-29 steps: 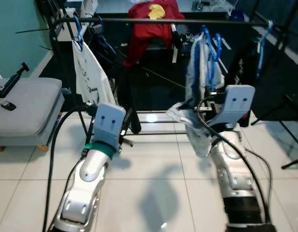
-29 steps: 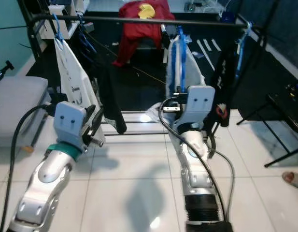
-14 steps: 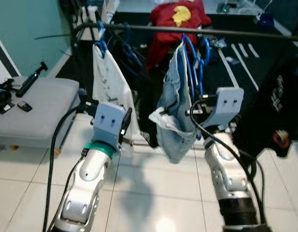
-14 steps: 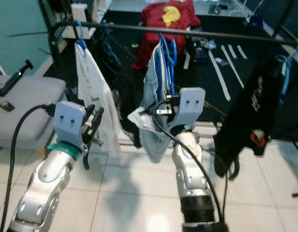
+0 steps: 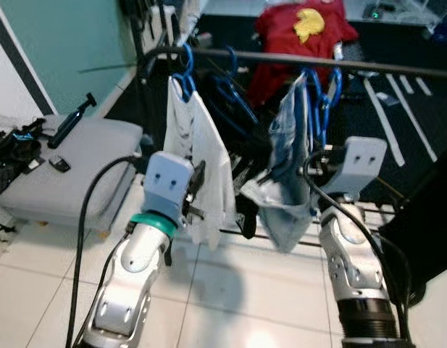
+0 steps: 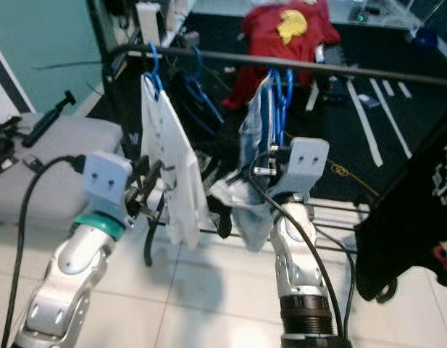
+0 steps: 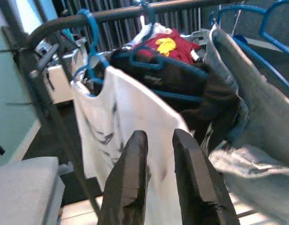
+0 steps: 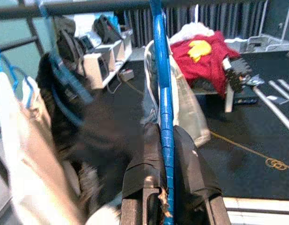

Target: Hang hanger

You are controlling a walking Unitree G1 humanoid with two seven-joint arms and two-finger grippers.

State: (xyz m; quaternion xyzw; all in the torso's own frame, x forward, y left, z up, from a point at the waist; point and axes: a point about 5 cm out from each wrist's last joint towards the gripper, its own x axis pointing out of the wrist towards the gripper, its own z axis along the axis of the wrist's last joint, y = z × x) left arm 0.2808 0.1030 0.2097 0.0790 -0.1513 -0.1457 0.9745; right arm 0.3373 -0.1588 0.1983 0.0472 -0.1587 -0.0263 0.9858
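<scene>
A black clothes rail [image 5: 397, 68] runs across in front of me. My right gripper [image 8: 166, 140] is shut on a blue hanger [image 8: 164, 108] that carries a denim garment [image 5: 288, 181]. The hanger's hooks [image 5: 316, 81] reach up to the rail; I cannot tell whether they rest on it. A white shirt [image 5: 201, 152] hangs from another blue hanger [image 5: 184, 72] at the rail's left end. My left gripper [image 7: 159, 154] is partly open and empty, held just in front of that shirt's lower part.
A black garment on a blue hanger [image 7: 167, 77] hangs between the shirt and the denim. A grey bench [image 5: 56, 159] with small black items stands at the left. A red garment [image 5: 303, 29] lies beyond the rail, a black one [image 6: 419, 210] hangs at the right.
The whole view has shifted as I move left along the rail. My right gripper keeps its hold on the hanger with the denim, now close to the white shirt and black garment.
</scene>
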